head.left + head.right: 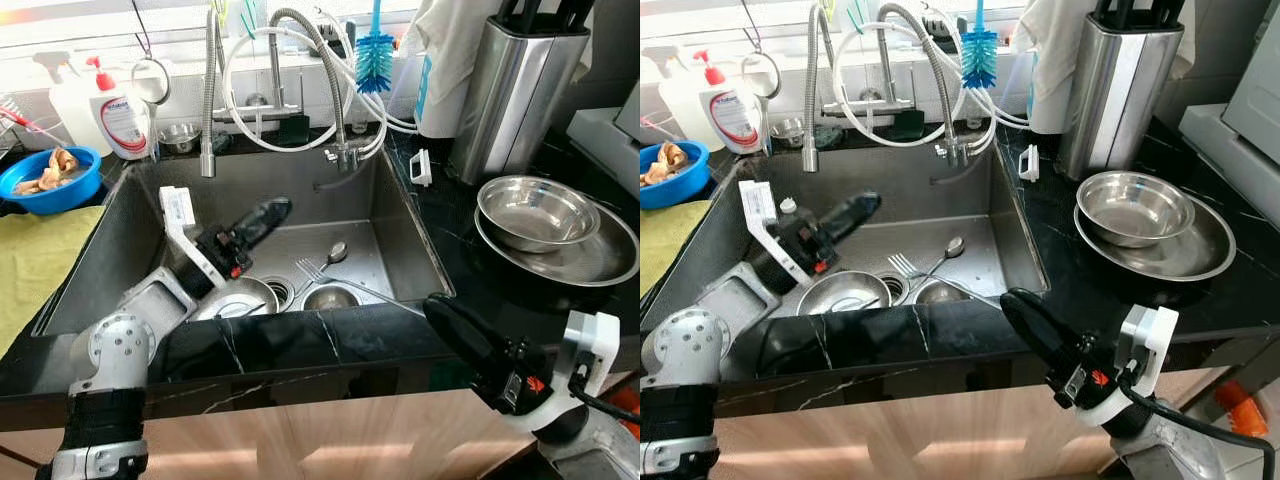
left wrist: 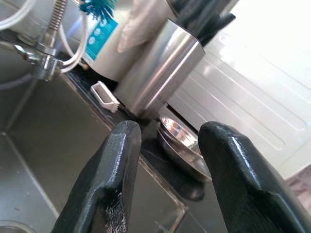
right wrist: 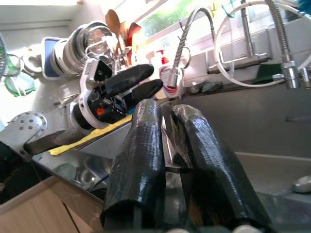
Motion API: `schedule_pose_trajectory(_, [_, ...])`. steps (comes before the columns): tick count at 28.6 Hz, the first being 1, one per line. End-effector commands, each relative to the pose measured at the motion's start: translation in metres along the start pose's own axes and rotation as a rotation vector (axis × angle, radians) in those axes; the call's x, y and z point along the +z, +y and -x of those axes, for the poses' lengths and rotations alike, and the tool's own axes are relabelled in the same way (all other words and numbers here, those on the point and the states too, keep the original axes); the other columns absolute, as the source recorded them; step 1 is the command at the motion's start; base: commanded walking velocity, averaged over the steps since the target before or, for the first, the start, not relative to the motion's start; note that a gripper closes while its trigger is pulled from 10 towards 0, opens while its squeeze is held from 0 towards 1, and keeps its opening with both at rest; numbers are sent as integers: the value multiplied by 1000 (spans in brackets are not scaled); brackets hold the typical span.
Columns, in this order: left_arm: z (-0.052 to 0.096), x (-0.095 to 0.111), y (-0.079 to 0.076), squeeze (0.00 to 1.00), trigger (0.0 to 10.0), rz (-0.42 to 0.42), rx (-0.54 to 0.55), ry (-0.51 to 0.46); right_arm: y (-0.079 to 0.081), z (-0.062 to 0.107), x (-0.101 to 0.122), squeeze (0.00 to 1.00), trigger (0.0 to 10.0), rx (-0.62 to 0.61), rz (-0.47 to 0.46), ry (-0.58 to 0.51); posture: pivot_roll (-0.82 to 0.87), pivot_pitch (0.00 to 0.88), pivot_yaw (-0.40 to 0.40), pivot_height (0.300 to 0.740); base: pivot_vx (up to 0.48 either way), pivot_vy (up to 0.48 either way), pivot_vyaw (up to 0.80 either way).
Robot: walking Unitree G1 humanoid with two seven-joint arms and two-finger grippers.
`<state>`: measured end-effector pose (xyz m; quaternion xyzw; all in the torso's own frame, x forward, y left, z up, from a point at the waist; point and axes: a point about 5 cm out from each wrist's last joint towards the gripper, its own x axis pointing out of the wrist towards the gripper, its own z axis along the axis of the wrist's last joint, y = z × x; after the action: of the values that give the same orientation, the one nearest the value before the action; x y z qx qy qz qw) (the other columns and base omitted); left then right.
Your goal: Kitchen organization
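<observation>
The left gripper [image 1: 268, 213] hovers empty inside the sink [image 1: 395, 200], fingers spread, above a fork [image 1: 318, 273], spoon [image 1: 335, 252] and bowls [image 1: 240, 297]. The right gripper [image 1: 445, 315], fingers pressed together, waits at the counter edge. Clearing the sink appears under way; next, the left must descend onto an item.

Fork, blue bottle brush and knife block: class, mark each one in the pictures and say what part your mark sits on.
Fork [image 1: 312, 269], left eye view, on its tines in the sink.
Blue bottle brush [image 1: 375, 58], left eye view, on its bristle head.
Knife block [image 1: 1108, 95], right eye view, on its steel front.
</observation>
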<state>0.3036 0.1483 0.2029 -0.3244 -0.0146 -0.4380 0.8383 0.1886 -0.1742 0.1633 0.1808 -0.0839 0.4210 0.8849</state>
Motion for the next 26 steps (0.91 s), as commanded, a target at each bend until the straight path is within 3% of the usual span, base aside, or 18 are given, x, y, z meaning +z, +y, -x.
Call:
schedule_pose_trajectory(1, [0,3,-5,0,10000,-38,-18,20,4,-3,8,0,10000,40,29,-30,-70,0,41,740,0,0,0])
schedule_pose_trajectory(26, [0,-13,-8,0,10000,-55,-51,101,10,-3,14,0,10000,90,14,-59,-77,0,40,740,0,0,0])
